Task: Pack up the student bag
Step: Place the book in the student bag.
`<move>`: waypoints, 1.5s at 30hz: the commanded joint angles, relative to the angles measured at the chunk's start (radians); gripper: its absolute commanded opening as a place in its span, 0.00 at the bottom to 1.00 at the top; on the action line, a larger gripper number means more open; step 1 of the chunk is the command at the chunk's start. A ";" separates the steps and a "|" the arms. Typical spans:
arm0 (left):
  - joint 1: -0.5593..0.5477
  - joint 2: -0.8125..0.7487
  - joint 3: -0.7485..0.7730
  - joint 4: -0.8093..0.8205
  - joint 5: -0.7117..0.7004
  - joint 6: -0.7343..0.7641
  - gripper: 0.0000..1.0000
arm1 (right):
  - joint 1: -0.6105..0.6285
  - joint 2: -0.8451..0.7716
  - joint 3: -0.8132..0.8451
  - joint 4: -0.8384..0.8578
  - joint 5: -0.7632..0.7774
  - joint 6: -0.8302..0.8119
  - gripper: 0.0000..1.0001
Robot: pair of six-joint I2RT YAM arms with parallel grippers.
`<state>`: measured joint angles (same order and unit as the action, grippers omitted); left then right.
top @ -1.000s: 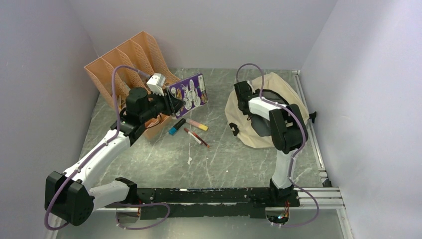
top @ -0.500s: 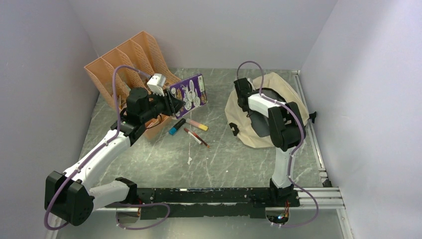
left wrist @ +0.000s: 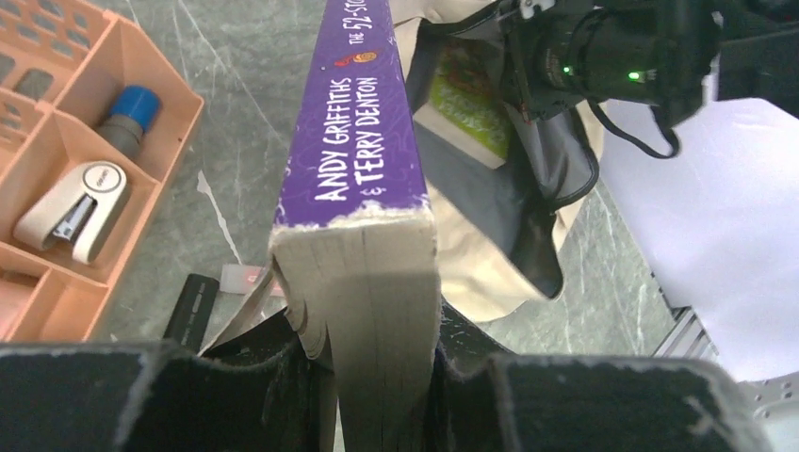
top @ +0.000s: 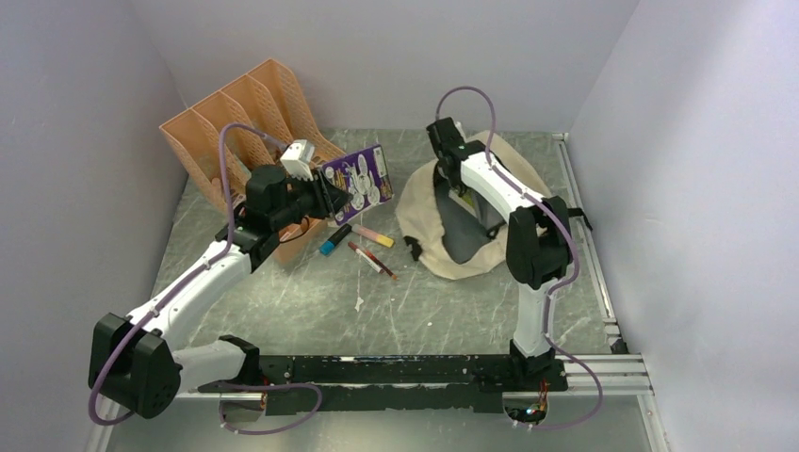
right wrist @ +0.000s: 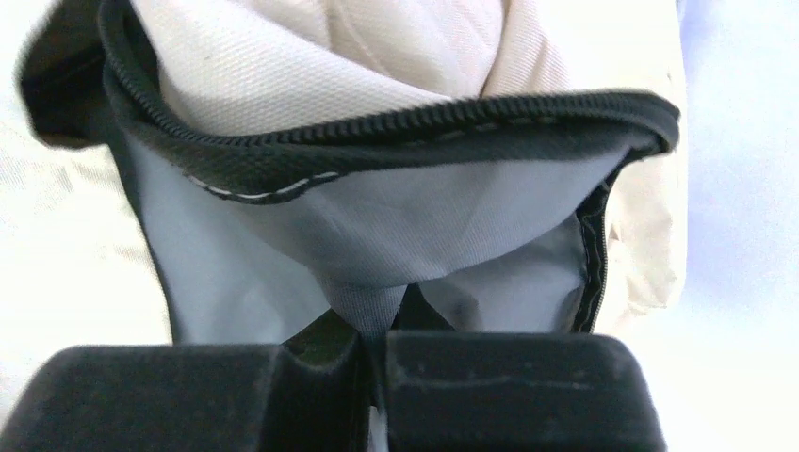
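Two arms, left arm [top: 193, 282] and right arm [top: 528, 250], white link shells, black joint housings, looping lilac cables [top: 223, 155]; black base rail [top: 396, 369]; left gripper [left wrist: 382, 386] and right gripper [right wrist: 377, 372], matte black blocky fingers [right wrist: 188, 395], scuffed edges

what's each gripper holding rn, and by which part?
Left gripper: purple book, clamped across its covers at one end. Right gripper: shut on the grey lining of the student bag, just inside the open zipper edge.

student bag [top: 419, 215] mouth open leftward — right arm [top: 494, 179] across its far rim
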<state>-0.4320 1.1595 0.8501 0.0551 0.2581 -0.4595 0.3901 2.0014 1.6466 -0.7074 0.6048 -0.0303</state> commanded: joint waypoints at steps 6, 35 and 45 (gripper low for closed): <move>-0.039 0.042 -0.037 0.215 -0.027 -0.346 0.05 | 0.072 0.038 0.286 -0.224 -0.251 0.219 0.00; -0.331 0.518 0.202 0.507 -0.287 -0.748 0.05 | 0.058 -0.142 0.243 -0.108 -0.305 0.353 0.00; -0.352 0.676 0.327 0.645 -0.233 -0.803 0.05 | 0.059 -0.182 0.150 -0.018 -0.365 0.372 0.00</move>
<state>-0.7635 1.7782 1.0801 0.4801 -0.0147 -1.2182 0.4465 1.8847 1.8061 -0.8288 0.2993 0.2981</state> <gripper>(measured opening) 0.313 0.031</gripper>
